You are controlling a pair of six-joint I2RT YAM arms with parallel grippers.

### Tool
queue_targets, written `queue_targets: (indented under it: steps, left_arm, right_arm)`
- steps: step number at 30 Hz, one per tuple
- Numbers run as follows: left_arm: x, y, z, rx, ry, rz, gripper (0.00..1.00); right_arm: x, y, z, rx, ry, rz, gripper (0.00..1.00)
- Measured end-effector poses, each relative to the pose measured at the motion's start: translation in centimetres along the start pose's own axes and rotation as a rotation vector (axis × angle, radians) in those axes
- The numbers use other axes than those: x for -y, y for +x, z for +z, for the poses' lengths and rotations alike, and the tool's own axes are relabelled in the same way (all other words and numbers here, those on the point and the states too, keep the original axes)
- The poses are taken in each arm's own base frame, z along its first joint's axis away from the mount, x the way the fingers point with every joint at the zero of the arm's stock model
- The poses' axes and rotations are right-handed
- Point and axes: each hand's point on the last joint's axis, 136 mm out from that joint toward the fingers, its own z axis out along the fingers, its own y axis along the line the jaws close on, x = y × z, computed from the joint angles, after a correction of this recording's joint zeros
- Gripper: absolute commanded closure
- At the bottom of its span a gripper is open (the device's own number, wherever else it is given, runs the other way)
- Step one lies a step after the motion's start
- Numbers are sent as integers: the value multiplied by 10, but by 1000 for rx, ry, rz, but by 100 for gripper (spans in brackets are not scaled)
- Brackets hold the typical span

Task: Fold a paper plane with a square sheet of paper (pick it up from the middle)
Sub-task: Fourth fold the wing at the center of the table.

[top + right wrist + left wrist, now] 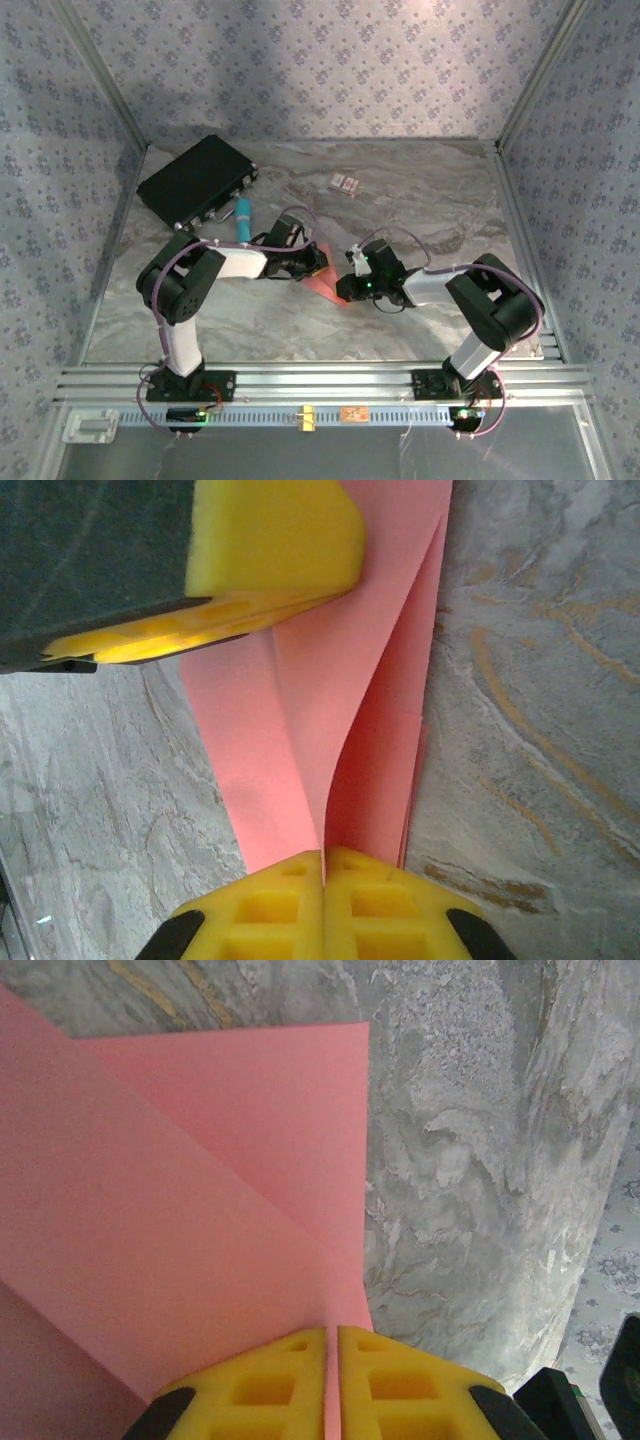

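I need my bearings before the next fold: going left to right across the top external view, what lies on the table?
Black case → teal marker → pink sheet. The small patterned card, farther back, lines up with the sheet's right end, so its place in the order is unclear.

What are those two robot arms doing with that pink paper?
They are folding it into a paper plane. The left gripper is slightly open with the pink paper between its fingers, and the right gripper is pinched shut on it near the middle of the table. The paper has folds and layers in it, but it isn't a finished plane yet. A black case, a teal marker and a small card lie farther back, with neither gripper on them.
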Motion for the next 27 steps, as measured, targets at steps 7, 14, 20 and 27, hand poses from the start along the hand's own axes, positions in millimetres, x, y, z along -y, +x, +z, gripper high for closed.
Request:
queue_targets:
  steps: [7, 14, 20, 27]
  left_arm:
    - [-2, 0, 2, -5, -5, -3, 90]
    - [-5, 1, 3, -10, -12, 2, 90]
    - [-5, 2, 4, -15, -13, 2, 91]
    - [-4, 6, 5, -30, -8, 5, 91]
  right_arm:
    - [0, 0, 0, 0, 0, 1, 92]
    - [-3, 0, -2, -1, -9, 8, 86]
    - [-1, 9, -8, -33, 7, 26, 89]
    - [0, 20, -12, -66, -5, 42, 93]
